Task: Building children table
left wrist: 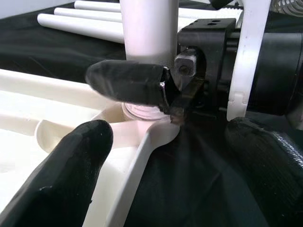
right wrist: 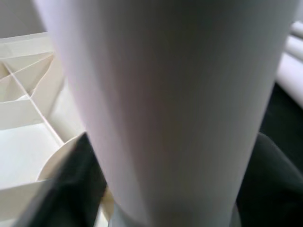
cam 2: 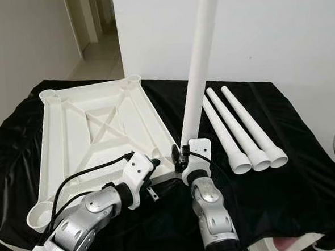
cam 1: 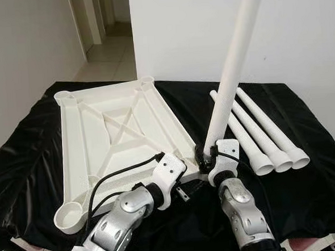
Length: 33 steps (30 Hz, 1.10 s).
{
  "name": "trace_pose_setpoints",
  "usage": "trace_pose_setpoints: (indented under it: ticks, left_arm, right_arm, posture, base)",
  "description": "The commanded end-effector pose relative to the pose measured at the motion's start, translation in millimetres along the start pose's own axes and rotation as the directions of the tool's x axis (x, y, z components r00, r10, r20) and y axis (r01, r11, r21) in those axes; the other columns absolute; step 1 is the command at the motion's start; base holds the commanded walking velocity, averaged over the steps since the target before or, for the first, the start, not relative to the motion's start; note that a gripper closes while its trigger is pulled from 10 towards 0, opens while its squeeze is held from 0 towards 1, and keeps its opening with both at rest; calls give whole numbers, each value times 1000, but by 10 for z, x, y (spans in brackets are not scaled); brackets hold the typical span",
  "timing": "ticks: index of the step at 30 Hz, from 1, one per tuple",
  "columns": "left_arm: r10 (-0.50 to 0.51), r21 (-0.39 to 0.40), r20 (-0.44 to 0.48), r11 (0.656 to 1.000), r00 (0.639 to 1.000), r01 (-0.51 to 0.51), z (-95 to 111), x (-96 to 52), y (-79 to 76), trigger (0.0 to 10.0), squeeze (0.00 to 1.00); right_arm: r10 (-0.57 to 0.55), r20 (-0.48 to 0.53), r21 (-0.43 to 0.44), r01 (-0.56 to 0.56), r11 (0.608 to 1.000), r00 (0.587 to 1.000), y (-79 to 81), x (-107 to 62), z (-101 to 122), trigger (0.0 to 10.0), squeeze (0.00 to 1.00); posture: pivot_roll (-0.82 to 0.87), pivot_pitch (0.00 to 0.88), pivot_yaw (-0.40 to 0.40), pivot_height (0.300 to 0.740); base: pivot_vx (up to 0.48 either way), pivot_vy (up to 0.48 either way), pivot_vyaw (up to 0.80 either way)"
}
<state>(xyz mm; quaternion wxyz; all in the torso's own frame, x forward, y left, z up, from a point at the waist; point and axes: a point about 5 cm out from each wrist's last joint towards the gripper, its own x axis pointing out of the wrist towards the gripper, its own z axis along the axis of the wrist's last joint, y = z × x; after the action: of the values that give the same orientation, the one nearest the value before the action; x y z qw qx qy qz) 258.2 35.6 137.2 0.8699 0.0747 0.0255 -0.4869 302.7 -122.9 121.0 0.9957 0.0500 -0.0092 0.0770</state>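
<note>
One white tabletop lies upside down on the surface, which is draped in black sheeting; its ribbed underside faces up, with round leg sockets at the corners. Three of those sockets stand plain to see, two at the far edge and one at the near left corner; the fourth, at the near right corner, is hidden behind the two end effectors. There are four white legs in all. One upright leg stands nearly vertical, leaning a little to the right, with its foot at that near right corner, and its top is cut off by the upper edge of the head views. Three spare legs lie side by side on the sheeting just right of the tabletop, their flared open ends toward the robot. The right end effector pinches the base of the upright leg, one black finger pressed across the tube. The left end effector hovers at the tabletop's near right corner with its fingers spread, straddling the rim below the leg. In the right wrist view the tube is a blurred white mass, so the joint between leg and socket is hard to make out.
</note>
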Motion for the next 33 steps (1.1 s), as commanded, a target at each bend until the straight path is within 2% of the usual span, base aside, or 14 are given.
trace_pose_setpoints:
  ticks: [1, 5, 6, 8, 10, 11, 12, 15, 21, 22, 23, 24, 25, 33]
  left_arm:
    - [-102, 6, -16, 995, 995, 102, -10, -16, -49, 10000, 0]
    - [-103, 12, -20, 995, 994, 103, -11, -24, -35, 10000, 0]
    - [-103, 12, -20, 995, 994, 104, -11, -27, -31, 10000, 0]
    - [-104, 12, -21, 994, 994, 104, -13, -31, -32, 10000, 0]
    - [-104, 12, -21, 994, 994, 104, -13, -31, -32, 10000, 0]
    - [-105, 11, -23, 994, 994, 105, -19, -34, -32, 10000, 0]
    - [-105, 11, -23, 994, 994, 105, -19, -34, -32, 10000, 0]
    - [-112, 13, -26, 994, 993, 112, -22, -31, -32, 10000, 0]
    - [-112, 14, -26, 994, 993, 113, -17, -31, -33, 10000, 0]
    - [-112, 13, -26, 994, 993, 113, -16, -32, -35, 10000, 0]
    - [-112, 12, -26, 994, 993, 113, -14, -35, -35, 10000, 0]
    - [-112, 12, -26, 994, 993, 113, -14, -35, -35, 10000, 0]
    - [-113, 7, -26, 994, 993, 113, -19, -40, -37, 10000, 0]
    - [-131, -5, -32, 991, 991, 131, -59, -22, -62, 10000, 0]
  right_arm:
    - [30, -12, 8, -29, 1000, 999, -60, -11, -5, 10000, 1000]
    - [122, -8, -26, -122, 992, 993, -127, -3, 68, 10000, 1000]
    - [209, -16, -55, -209, 976, 978, -154, -6, 118, 10000, 1000]
    - [286, -30, -84, -287, 954, 958, -164, -17, 150, 10000, 1000]
    - [286, -30, -84, -287, 954, 958, -164, -17, 150, 10000, 1000]
    - [351, -49, -125, -354, 927, 935, -175, -27, 171, 10000, 0]
    - [351, -49, -125, -354, 927, 935, -175, -27, 171, 10000, 0]
    - [489, -128, -208, -506, 837, 863, -243, -31, 147, 10000, 0]
    - [530, -161, -209, -554, 806, 832, -290, 16, 124, 10000, 0]
    - [532, -166, -218, -557, 802, 830, -305, 35, 122, 4706, 0]
    - [533, -165, -217, -557, 801, 830, -318, 49, 123, 2235, 0]
    - [533, -165, -217, -557, 801, 830, -318, 49, 123, 2235, 0]
    - [542, -167, -213, -567, 795, 823, -330, 56, 127, 0, 0]
    - [560, -160, -183, -582, 793, 813, -371, 86, 143, 0, 0]
  posture:
    - [-16, 0, 6, 740]
    - [-15, 0, 4, 740]
    - [-16, 0, 4, 740]
    - [-16, 0, 4, 740]
    - [-16, 0, 4, 740]
    - [-21, 0, 7, 740]
    - [-21, 0, 7, 740]
    - [-21, 0, 7, 740]
    - [-14, 0, 2, 740]
    - [-13, 0, 1, 740]
    - [-13, 0, 2, 740]
    - [-13, 0, 2, 740]
    - [-16, 7, 3, 740]
    - [-32, 26, 6, 740]
  base:
    - [0, 0, 0]
    - [0, 0, 0]
    - [0, 0, 0]
    - [0, 0, 0]
    - [0, 0, 0]
    - [0, 0, 0]
    - [0, 0, 0]
    - [0, 0, 0]
    - [0, 0, 0]
    - [0, 0, 0]
    - [0, 0, 0]
    - [0, 0, 0]
    - [0, 0, 0]
    - [0, 0, 0]
